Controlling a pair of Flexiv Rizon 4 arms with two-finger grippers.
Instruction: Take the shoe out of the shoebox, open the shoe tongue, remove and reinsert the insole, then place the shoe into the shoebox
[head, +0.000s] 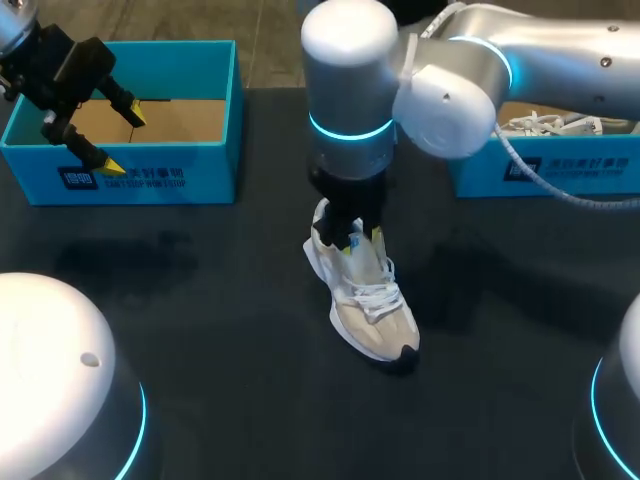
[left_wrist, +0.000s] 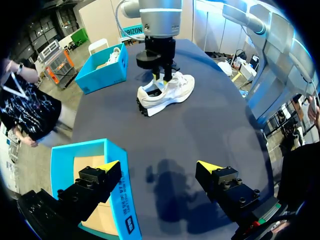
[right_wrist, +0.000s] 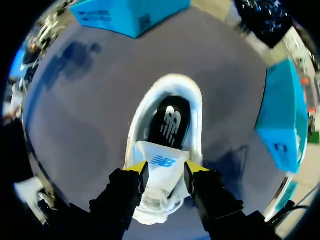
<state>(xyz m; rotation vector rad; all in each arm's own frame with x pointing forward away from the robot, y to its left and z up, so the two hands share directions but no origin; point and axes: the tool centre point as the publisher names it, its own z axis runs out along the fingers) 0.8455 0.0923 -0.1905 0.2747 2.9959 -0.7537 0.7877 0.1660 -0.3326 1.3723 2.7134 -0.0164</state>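
The white shoe (head: 368, 300) stands upright on the dark tabletop (head: 200, 300), near its middle and outside both boxes. The right claw (right_wrist: 164, 170) is positioned over the shoe opening at a narrow setting, with both yellow tips pressed against opposite sides of the tongue (right_wrist: 161, 161). The black insole (right_wrist: 170, 122) lies seated inside the shoe, ahead of the tongue. The left claw (left_wrist: 157, 167) is spread wide and holds nothing; one finger is above the blue shoebox (head: 150, 175), the other above the tabletop. A second shoebox (head: 560, 165) sits at the right.
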